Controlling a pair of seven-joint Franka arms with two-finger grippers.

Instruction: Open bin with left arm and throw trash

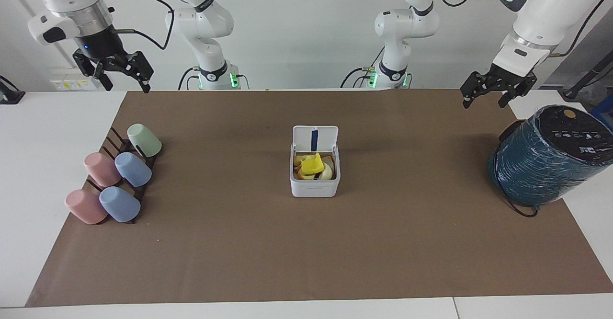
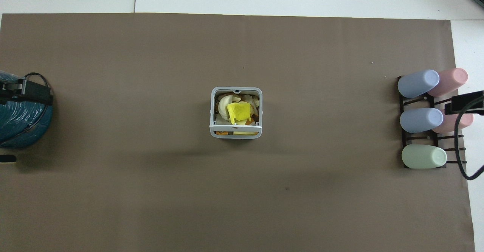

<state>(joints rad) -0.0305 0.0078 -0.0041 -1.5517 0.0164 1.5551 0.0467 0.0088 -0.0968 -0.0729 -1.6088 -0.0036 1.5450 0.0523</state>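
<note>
Now the bin (image 1: 314,185) sits mid-mat with its lid up — the trash (image 1: 312,165) lies inside. Up at two o'clock the left gripper (image 1: 488,96) hangs open and empty; at ten o'clock the right gripper (image 1: 124,82) does too.

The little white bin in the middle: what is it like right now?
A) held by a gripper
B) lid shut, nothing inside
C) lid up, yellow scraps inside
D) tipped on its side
C: the bin has its lid standing up, with the yellow scraps lying inside it.
</note>
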